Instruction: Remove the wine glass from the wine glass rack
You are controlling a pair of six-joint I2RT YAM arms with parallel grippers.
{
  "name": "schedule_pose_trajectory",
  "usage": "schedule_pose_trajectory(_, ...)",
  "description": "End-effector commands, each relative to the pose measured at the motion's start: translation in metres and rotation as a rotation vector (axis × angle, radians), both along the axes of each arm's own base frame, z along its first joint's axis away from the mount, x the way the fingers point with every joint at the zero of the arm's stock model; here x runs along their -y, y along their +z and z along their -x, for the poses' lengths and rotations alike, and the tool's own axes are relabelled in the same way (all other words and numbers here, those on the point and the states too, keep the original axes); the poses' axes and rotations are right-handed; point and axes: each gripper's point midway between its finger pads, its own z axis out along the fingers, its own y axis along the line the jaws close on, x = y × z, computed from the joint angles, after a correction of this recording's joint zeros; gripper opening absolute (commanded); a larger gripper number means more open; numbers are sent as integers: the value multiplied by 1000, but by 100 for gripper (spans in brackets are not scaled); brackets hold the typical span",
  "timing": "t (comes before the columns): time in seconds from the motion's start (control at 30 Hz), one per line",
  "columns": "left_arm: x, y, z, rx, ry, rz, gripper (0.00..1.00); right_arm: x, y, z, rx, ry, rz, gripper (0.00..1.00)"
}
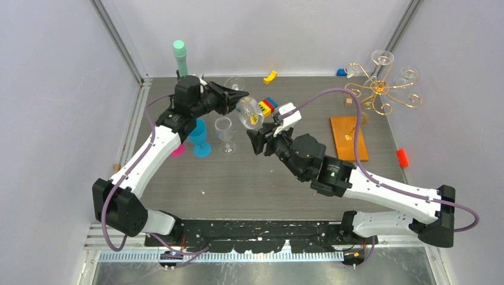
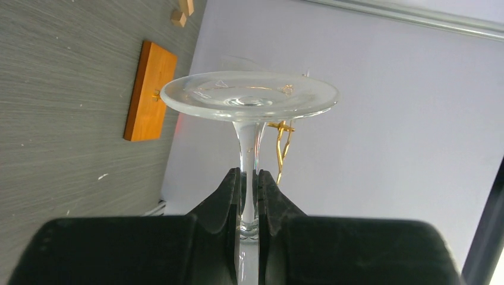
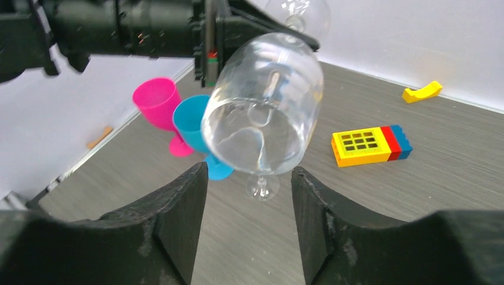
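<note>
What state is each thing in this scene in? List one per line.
Clear wine glass: off the rack, tipped sideways, gripped by its stem.
Left claw: shut on the stem.
Right claw: open, empty.
Gold wire rack on wooden base: upright, two glasses hanging.
Turquoise plastic goblet: upright.
Pink plastic goblet: upright.

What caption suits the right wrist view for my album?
Open right gripper faces the bowl of a wine glass that the left gripper holds out sideways by its stem.

Right pincer [image 3: 249, 231]: fingers spread wide, gripping nothing.
Wine glass [image 3: 261, 113]: tilted, mouth facing the pincer, just ahead.
Pink cup [image 3: 156, 104], blue cup [image 3: 190, 122]: ahead-left, side by side.
Coloured brick [image 3: 371, 145]: ahead-right, flat on the table [image 3: 428, 196].
</note>
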Motion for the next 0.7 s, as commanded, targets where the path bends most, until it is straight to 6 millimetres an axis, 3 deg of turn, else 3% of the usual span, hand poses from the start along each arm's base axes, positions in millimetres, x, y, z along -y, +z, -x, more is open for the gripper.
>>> schedule_pose_trajectory(0.0,-6,47,8,88,36,123,0,11,40,-15,48,-155,-206,55)
schedule_pose_trajectory(0.1,-6,47,9,86,36,137,0,10,40,-17,38,-172,-236,50)
schedule_pose_trajectory(0.33,-6,49,13,74,30,168,0,20,35,-26,-24,-289,-273,51)
schedule_pose_trajectory(0.5,-8,55,17,88,32,192,0,14,30,-31,-81,-329,-261,49)
schedule_pose_trajectory(0.63,-7,53,22,66,13,212,0,3,32,-31,-107,-297,-290,41)
schedule_pose_trajectory(0.67,-7,54,24,62,11,226,0,0,34,-31,-117,-286,-303,34)
